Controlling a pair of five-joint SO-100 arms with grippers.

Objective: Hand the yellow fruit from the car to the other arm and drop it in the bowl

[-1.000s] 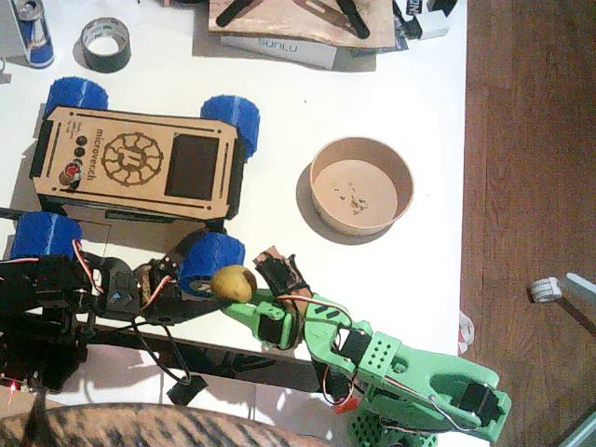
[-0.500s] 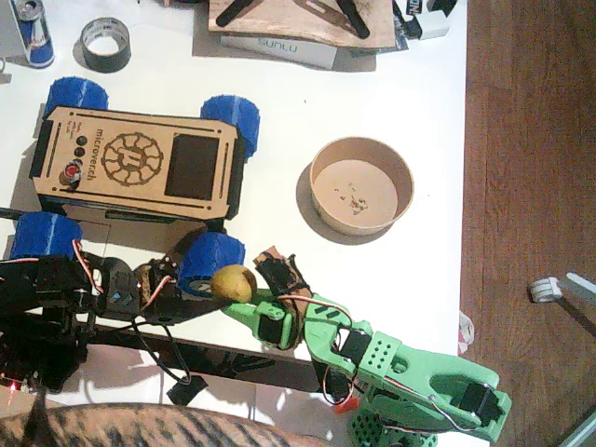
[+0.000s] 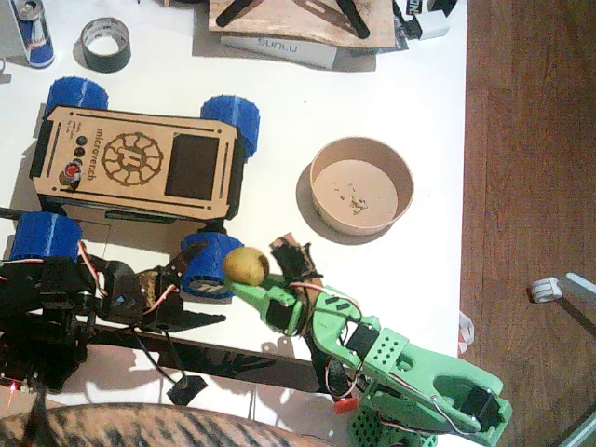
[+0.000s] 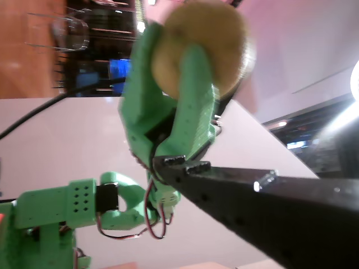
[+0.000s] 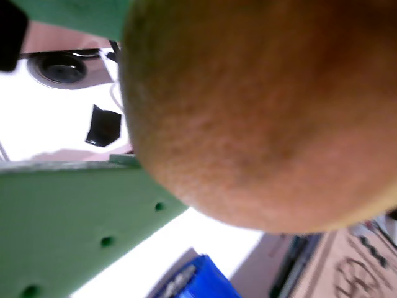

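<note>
The yellow fruit [image 3: 245,265] is off the table, with my green right gripper [image 3: 256,277] shut on it, just to the right of the car's near right blue wheel [image 3: 210,264]. The plywood car [image 3: 140,163] stands at the left. My black left gripper [image 3: 197,303] sits open a little left of the fruit, apart from it. In a wrist view the green fingers [image 4: 193,84] clasp the fruit [image 4: 224,39] above a black finger [image 4: 269,196]. In the other wrist view the fruit [image 5: 260,112] fills the frame beside a green finger [image 5: 68,223]. The bowl [image 3: 361,142] stands to the upper right, with crumbs inside.
A black tape roll [image 3: 105,44] and a can [image 3: 35,33] stand at the far left corner. A box [image 3: 279,48] and a wooden board lie along the back. The table's right edge [image 3: 464,233] meets a wooden floor. Striped fabric [image 3: 140,430] shows at the bottom.
The black gripper has let go of the fruit and drawn back to the left. The green gripper has carried the fruit slightly up and right.
</note>
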